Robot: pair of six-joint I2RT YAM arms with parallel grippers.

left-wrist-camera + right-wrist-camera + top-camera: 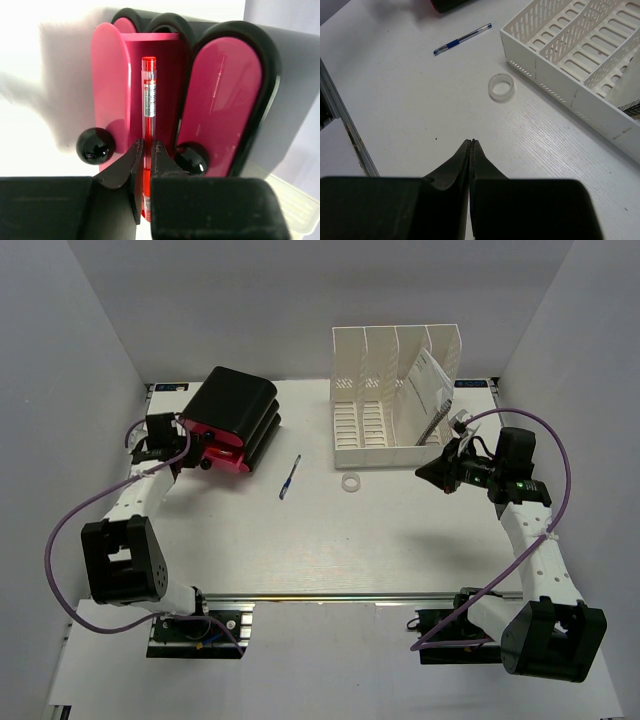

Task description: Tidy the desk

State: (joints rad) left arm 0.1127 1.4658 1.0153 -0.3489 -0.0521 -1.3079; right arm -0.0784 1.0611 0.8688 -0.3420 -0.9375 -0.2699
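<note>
Desk: the flat white tabletop [330, 540] has a faint wood grain and a silver rail along its near edge. It carries everything named here and lies under both arms.
Left gripper: its fingers [147, 151] are clamped on the red pen's lower barrel, so the tip can be steered into a slot.
Red pen [148, 100]: a slim, translucent plastic barrel with a label, pointing into the middle compartment.
Pen holder [220, 95]: a glossy black shell with rounded pink compartments and two black ball knobs. It stands upright at the desk's far left, pink end toward the left gripper.
Right gripper [471, 144]: its fingers are pressed together on nothing and hover above bare desk.
Blue pen [462, 39]: lies loose between the holder and the rack and probably needs stowing.
Tape ring [501, 87]: a cloudy plastic hoop just beside the rack.
File rack [570, 50]: white slotted plastic with upright dividers.
</note>
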